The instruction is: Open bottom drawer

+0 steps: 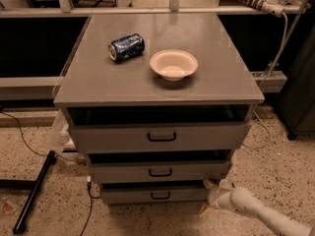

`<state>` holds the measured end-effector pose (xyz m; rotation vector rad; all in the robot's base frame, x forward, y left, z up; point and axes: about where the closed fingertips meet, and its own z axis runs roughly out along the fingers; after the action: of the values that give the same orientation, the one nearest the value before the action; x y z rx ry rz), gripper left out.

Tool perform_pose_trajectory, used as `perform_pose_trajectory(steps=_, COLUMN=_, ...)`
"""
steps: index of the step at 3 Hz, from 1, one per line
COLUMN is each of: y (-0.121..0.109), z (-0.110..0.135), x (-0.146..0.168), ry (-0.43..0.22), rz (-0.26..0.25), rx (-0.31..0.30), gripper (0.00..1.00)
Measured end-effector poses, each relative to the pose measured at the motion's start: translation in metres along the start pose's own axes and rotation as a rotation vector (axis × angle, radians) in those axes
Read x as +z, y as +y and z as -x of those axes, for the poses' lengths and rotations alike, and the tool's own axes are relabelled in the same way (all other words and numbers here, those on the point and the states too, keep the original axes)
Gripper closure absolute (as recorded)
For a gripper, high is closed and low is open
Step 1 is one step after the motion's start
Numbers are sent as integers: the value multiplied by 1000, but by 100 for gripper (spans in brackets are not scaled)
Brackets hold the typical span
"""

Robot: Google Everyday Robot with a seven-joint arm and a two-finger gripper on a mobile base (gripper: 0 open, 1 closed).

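Note:
The grey cabinet has three drawers. The bottom drawer (pixel 128 195) is the narrowest, lowest front, with a small black loop handle (pixel 160 195) at its middle. It looks pushed in about level with the others. My gripper (pixel 206 198) is on the white arm coming in from the lower right. It sits low by the floor, just right of the bottom drawer's right end. Its two yellowish fingers (pixel 209 184) are spread apart and hold nothing. The gripper is well right of the handle.
The top drawer (pixel 108 137) and middle drawer (pixel 118 172) sit above. A blue can (pixel 126 46) lies on its side and a cream bowl (pixel 173 64) stands on the cabinet top. A black bar (pixel 33 193) and cables lie on the floor at left.

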<state>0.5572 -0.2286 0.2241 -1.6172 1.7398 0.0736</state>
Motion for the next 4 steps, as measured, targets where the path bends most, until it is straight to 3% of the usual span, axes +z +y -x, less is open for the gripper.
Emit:
perform_pose_trajectory(steps=2, y=22, z=-23, x=41, ry=63, rz=86, rx=-43, gripper=0)
perform_pose_trajectory(steps=4, y=33, z=-27, x=64, ry=53, rz=130, rx=-17, gripper=0)
